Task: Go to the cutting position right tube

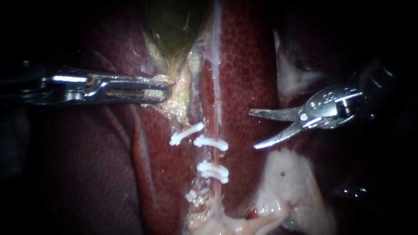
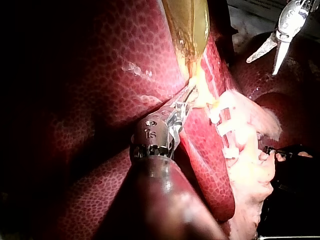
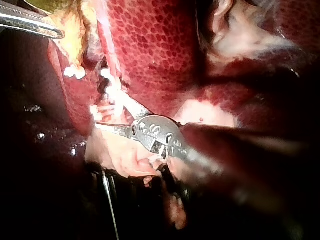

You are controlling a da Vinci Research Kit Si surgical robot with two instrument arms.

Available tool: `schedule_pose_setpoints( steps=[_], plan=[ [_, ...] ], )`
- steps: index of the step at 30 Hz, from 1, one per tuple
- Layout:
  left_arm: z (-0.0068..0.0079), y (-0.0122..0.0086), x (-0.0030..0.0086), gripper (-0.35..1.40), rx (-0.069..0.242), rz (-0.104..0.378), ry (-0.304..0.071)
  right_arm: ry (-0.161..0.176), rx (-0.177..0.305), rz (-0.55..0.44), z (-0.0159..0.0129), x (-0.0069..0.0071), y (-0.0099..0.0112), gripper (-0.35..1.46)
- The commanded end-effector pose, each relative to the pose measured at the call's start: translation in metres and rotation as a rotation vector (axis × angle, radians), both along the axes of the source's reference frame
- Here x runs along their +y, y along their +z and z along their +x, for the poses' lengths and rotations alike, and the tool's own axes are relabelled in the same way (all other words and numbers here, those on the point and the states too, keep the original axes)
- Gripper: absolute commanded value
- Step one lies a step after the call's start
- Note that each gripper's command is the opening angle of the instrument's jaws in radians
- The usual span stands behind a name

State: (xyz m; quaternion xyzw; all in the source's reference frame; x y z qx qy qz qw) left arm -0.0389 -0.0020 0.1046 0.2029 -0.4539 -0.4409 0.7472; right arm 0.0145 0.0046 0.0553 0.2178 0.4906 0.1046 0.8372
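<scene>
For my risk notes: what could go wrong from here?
The right instrument, blades open, could nick the liver between it and the right tube. The gap between the upper clip and the two lower clips on that tube is narrow, so a blade may strike one. If the left instrument loses the yellowish tissue, the tube may slacken.

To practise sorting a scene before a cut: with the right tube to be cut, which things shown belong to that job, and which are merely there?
Job: right instrument, blades open; right tube; its upper clip; its two lower clips; left instrument, shut on yellowish tissue.
Merely there: liver; gallbladder; left tube's clip; pale tissue.
</scene>
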Motion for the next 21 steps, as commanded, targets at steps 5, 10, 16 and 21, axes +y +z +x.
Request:
schedule_pose_setpoints(
  steps=[5, 10, 16, 21],
  plan=[
    [0.0001, 0.0000, 0.0000, -0.35, -0.002, 0.001, 0.002, -0.001, 0.000, -0.001, 0.0000, -0.0001, 0.0001, 1.45],
    [0.0014, -0.0014, 0.0013, -0.35, -0.006, 0.010, 0.005, -0.001, 0.000, -0.001, 0.0000, -0.0001, 0.0002, 1.45],
    [0.0038, -0.0042, 0.0036, -0.35, 0.000, 0.018, -0.028, -0.002, 0.001, -0.001, 0.0000, -0.0001, 0.0004, 1.45],
    [0.0052, -0.0058, 0.0046, -0.35, 0.004, -0.005, -0.040, -0.004, 0.002, 0.000, 0.0000, -0.0001, 0.0006, 1.45]
  ],
)
